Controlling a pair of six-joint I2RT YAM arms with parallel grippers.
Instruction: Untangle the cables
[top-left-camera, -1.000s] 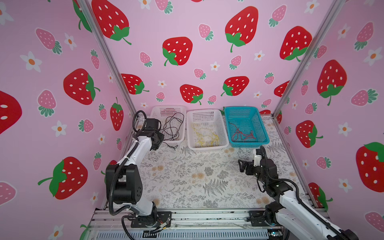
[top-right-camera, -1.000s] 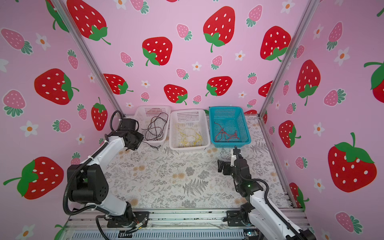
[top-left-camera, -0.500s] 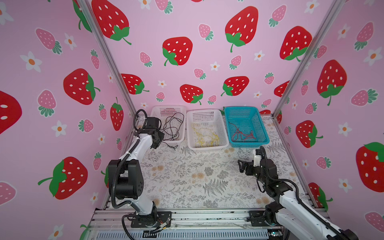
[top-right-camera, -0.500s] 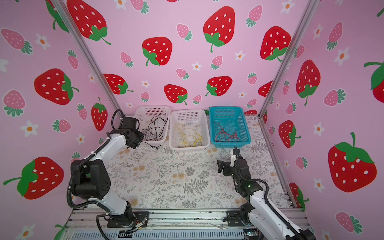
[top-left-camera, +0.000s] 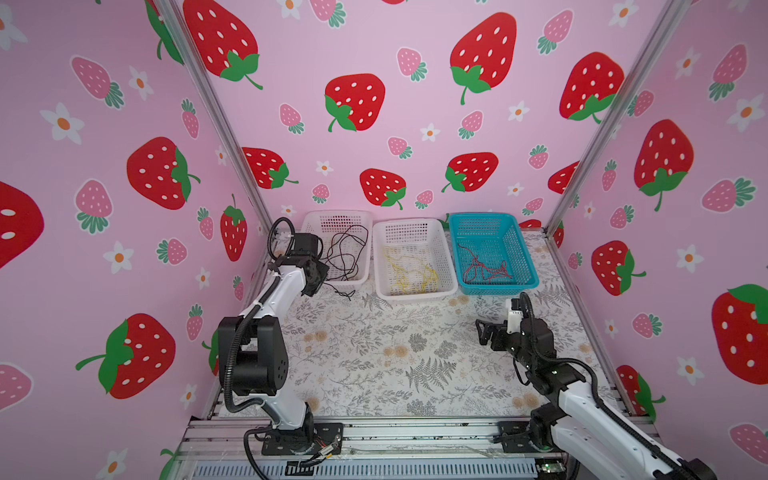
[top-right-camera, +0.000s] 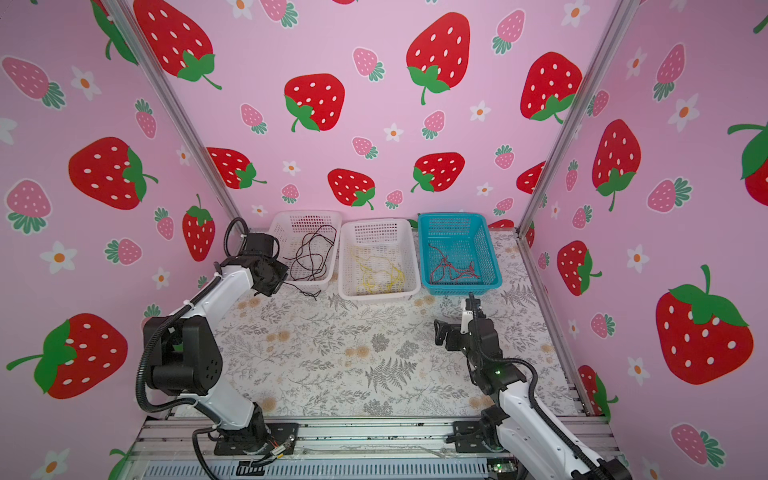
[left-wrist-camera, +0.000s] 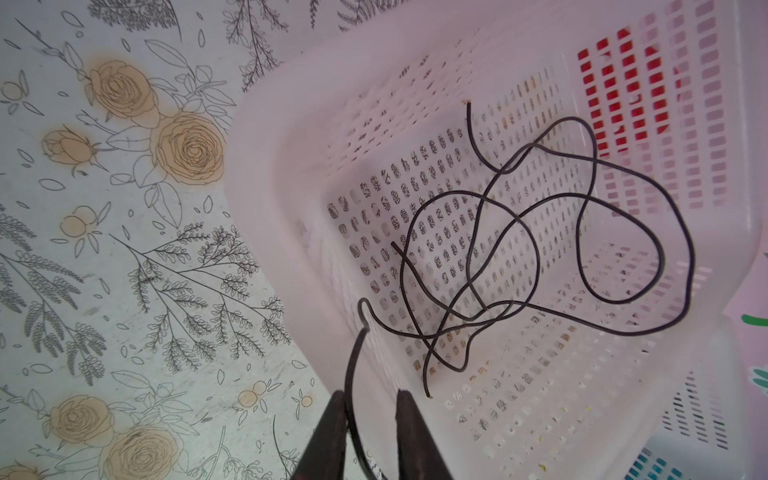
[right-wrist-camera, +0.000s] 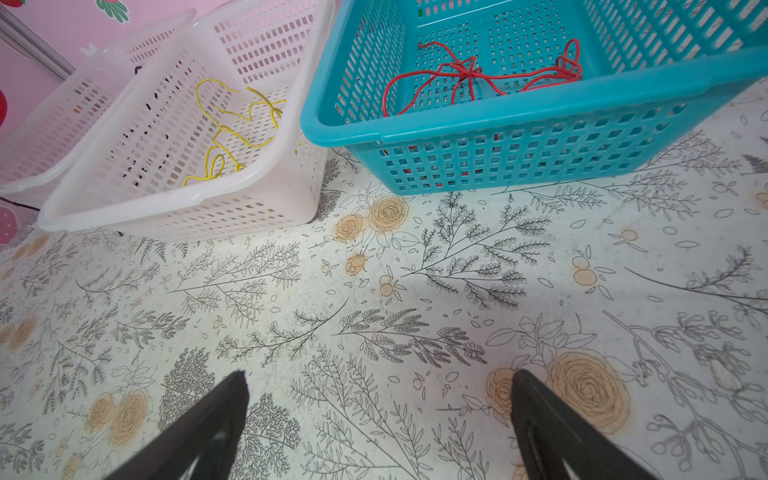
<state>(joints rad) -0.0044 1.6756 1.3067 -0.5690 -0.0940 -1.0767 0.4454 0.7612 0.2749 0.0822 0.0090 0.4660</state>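
Observation:
The black cable (top-left-camera: 347, 257) lies looped in the left white basket (top-left-camera: 337, 214), and one end trails over the front rim onto the table (top-left-camera: 344, 291). My left gripper (top-left-camera: 319, 279) hovers at that front-left corner. In the left wrist view the trailing black cable (left-wrist-camera: 536, 232) passes between the fingers of the left gripper (left-wrist-camera: 370, 399) and rests against one of them, with a narrow gap left. The yellow cable (top-left-camera: 409, 272) is in the middle white basket (top-left-camera: 409, 222). The red cable (top-left-camera: 484, 268) is in the blue basket (top-left-camera: 482, 216). My right gripper (top-left-camera: 484, 330) is wide open and empty over the table.
The three baskets stand in a row against the back wall. Pink strawberry walls with metal posts close in the left, right and back. The floral mat (top-left-camera: 395, 353) lies in front of the baskets. An aluminium rail (top-left-camera: 395, 436) runs along the front edge.
My left gripper's jaws have narrowed around the trailing black cable and the left arm has shifted slightly toward the basket. The right arm has not moved.

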